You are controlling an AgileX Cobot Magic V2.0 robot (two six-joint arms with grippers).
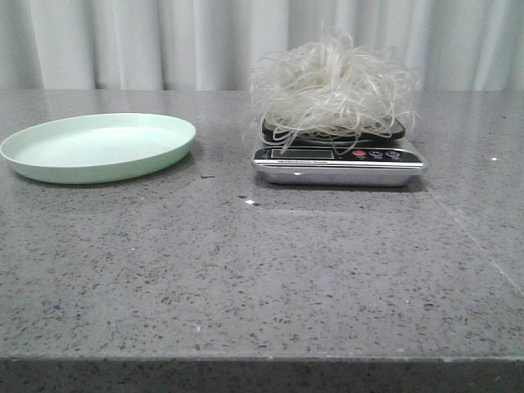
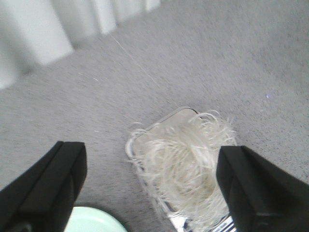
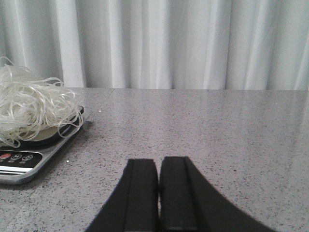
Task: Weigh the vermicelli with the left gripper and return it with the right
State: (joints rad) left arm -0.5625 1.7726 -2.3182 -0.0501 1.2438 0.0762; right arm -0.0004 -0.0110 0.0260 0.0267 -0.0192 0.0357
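Observation:
The vermicelli, a fluffy tangle of whitish strands, lies on the small silver kitchen scale right of the table's middle. The pale green plate stands empty at the left. Neither gripper shows in the front view. In the left wrist view my left gripper is wide open and empty, high above the vermicelli and scale, with the plate's rim at the edge. In the right wrist view my right gripper is shut and empty, low over the table, to the right of the scale and vermicelli.
A grey speckled stone table carries everything. A pale pleated curtain hangs behind its far edge. The table's front edge runs along the bottom of the front view.

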